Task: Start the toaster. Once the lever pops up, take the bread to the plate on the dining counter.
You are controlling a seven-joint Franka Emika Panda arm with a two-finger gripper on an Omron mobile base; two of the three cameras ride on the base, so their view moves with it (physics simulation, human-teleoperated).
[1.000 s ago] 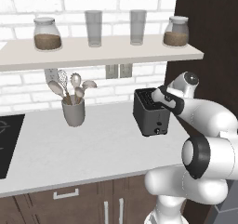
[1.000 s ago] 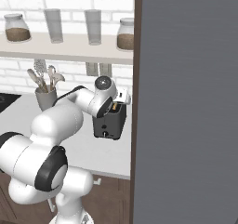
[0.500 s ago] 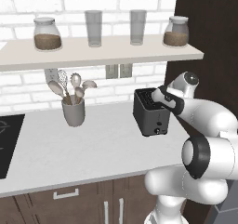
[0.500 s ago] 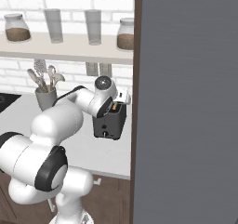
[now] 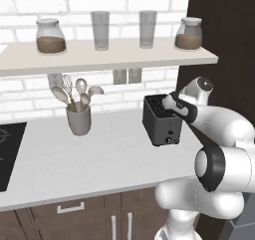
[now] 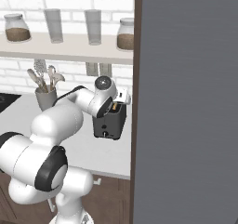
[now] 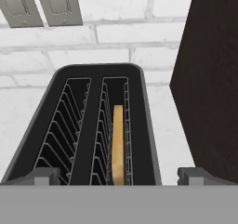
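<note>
Nothing changed since a second ago, end effector [image 7: 119, 174] wide open, empty, above toaster [image 7: 88, 125], bread [image 7: 118, 144] in slot

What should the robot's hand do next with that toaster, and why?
Probably keep the open gripper still and wait for the bread to pop up. The slice stands upright in one slot of the toaster, and the hand hovers right above the slots with jaws wide apart and nothing held. Whether the lever has popped up cannot be told from these views.
</note>
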